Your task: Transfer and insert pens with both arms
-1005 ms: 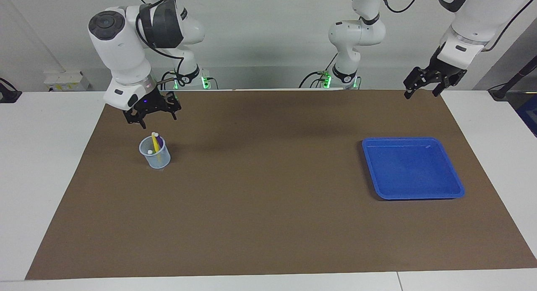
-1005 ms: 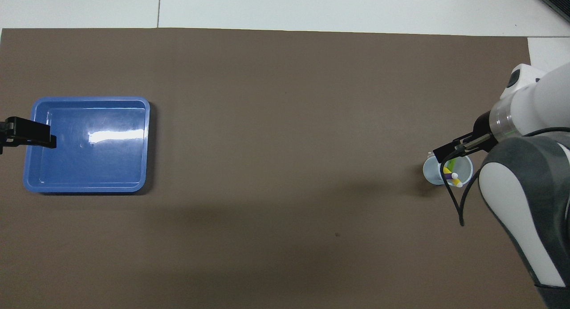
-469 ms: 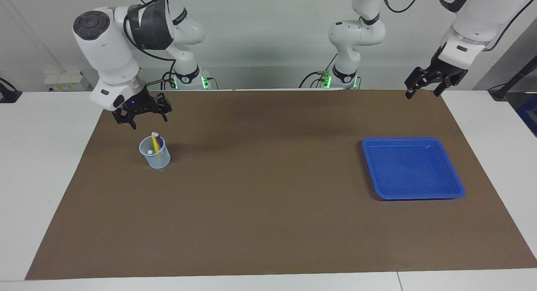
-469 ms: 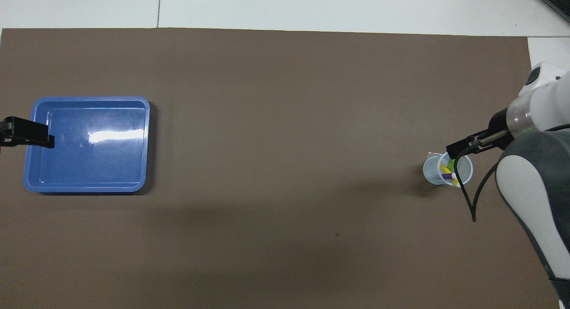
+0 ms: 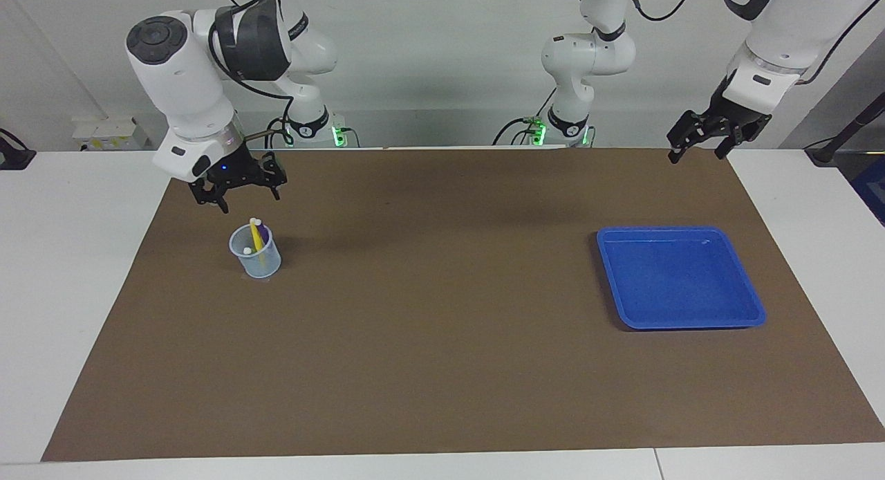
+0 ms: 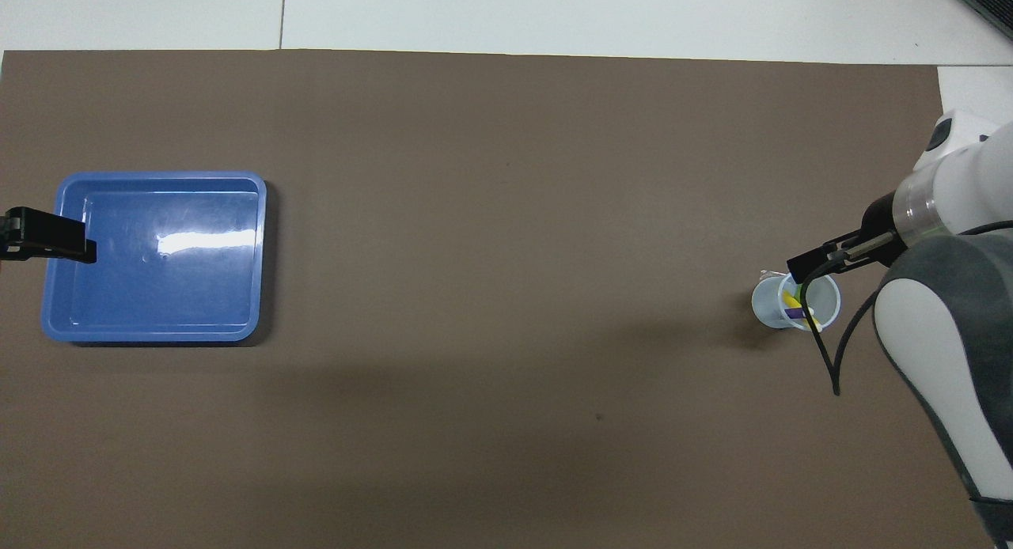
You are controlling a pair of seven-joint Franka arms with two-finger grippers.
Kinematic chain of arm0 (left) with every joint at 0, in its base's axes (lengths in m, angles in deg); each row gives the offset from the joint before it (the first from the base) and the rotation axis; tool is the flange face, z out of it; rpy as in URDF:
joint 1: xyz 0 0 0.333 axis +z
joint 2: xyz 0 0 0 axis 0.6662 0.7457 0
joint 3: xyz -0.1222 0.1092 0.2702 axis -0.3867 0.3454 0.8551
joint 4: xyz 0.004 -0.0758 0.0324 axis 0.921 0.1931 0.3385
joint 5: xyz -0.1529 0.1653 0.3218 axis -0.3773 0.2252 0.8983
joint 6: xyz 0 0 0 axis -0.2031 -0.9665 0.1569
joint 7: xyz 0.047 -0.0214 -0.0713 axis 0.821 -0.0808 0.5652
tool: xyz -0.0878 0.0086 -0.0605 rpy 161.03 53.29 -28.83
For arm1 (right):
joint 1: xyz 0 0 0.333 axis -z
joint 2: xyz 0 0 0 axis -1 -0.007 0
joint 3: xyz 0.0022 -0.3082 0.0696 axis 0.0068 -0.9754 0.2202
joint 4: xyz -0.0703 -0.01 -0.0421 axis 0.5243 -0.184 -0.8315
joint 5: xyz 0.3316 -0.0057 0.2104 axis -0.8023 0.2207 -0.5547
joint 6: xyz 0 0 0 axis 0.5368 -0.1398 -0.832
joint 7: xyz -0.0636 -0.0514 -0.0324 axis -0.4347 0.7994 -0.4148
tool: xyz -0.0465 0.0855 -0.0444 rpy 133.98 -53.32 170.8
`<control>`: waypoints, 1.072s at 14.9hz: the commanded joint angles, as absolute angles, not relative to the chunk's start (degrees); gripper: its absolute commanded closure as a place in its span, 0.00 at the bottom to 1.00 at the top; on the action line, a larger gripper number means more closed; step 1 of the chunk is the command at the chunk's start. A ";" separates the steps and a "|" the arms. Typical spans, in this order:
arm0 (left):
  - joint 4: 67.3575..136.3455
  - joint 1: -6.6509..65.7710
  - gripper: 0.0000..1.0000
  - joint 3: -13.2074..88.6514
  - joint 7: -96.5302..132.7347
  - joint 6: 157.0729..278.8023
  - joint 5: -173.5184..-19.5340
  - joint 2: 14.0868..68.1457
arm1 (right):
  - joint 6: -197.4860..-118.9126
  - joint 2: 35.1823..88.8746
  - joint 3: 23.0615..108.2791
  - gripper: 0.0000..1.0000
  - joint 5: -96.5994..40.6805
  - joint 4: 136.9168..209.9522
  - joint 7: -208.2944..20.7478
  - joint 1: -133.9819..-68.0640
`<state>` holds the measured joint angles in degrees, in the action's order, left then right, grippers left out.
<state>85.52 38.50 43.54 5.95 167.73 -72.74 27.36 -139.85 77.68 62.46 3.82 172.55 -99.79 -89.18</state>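
A clear plastic cup [image 5: 256, 259] stands on the brown mat toward the right arm's end, also in the overhead view [image 6: 766, 305]. A yellow pen [image 5: 257, 238] and a purple pen [image 5: 263, 233] stand in it with pale ends up. Another pale end [image 5: 247, 250] sits lower in the cup; the lime green pen's colour does not show. My right gripper [image 5: 238, 193] hangs open and empty above the cup, slightly nearer to the robots, and partly covers it from overhead [image 6: 815, 263]. My left gripper [image 5: 695, 151] waits open and empty above the mat's edge [image 6: 49, 244].
An empty blue tray [image 5: 677, 229] lies on the mat [image 5: 442, 342] toward the left arm's end, also in the overhead view [image 6: 158, 177]. Two smaller white arm bases with green lights [image 5: 311, 124] stand at the table's robot-side edge.
My right gripper has shifted slightly sideways above the cup, at the same height. The left gripper has hardly moved. The pens stay in the cup.
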 commanded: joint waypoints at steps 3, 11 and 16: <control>86.70 38.79 0.00 43.56 5.38 168.06 -72.18 26.13 | -138.33 78.07 62.95 0.00 2.19 171.02 -96.95 -89.86; 86.70 38.79 0.00 43.39 5.30 168.15 -72.18 26.13 | -133.33 79.57 61.28 0.00 -0.53 167.86 -93.87 -90.74; 86.70 38.79 0.00 43.39 5.30 168.24 -72.18 26.13 | -134.21 79.57 59.96 0.00 -0.45 167.86 -93.60 -91.53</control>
